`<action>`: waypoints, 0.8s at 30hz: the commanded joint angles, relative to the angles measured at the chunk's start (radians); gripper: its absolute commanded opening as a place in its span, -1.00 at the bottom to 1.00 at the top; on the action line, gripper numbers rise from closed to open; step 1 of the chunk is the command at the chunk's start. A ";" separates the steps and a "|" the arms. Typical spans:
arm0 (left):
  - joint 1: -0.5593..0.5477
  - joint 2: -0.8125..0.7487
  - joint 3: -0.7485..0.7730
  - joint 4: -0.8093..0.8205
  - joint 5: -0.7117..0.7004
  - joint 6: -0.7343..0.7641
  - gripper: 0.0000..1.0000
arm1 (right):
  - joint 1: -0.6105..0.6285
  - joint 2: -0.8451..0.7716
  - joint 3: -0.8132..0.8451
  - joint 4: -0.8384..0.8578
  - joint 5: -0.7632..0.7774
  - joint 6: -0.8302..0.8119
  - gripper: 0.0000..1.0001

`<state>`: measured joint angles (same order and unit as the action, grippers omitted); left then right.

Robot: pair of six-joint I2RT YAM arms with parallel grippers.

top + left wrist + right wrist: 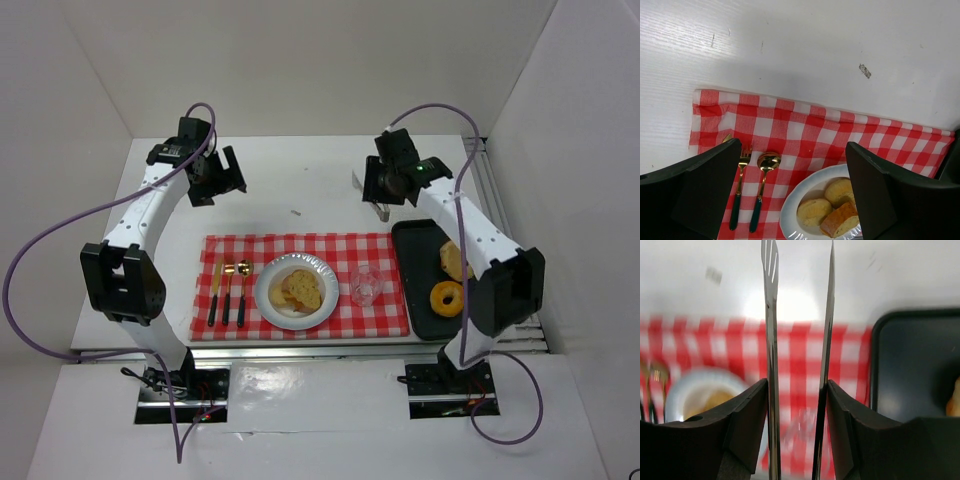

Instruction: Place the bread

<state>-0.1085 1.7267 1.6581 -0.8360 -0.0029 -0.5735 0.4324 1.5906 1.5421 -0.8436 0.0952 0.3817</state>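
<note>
Golden bread [298, 289] sits on the plate [268, 300] at centre; likely light, soft and crumbly, so pinch each piece gently across its sides. Your right claw [797, 390] is clamped on tongs [771, 340]; left claw [794, 147] hangs apart, far left.

I see a white table [300, 190] boxed by plain white panels: far wall [320, 60], left wall [50, 150], right wall [585, 150]. Bright even light, glare near edge.
</note>
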 commanded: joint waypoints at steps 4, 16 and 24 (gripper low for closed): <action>-0.002 -0.026 0.002 0.018 0.015 0.017 0.97 | -0.043 0.182 0.012 0.492 0.239 0.039 0.11; -0.002 -0.072 -0.029 0.028 -0.003 0.008 1.00 | -0.075 0.506 0.159 0.541 0.314 0.028 0.96; -0.002 -0.081 -0.009 0.040 -0.012 0.027 1.00 | -0.112 0.370 0.338 0.221 0.510 0.106 1.00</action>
<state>-0.1085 1.6962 1.6211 -0.8265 -0.0032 -0.5720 0.3573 2.0922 1.7805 -0.4721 0.4446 0.4286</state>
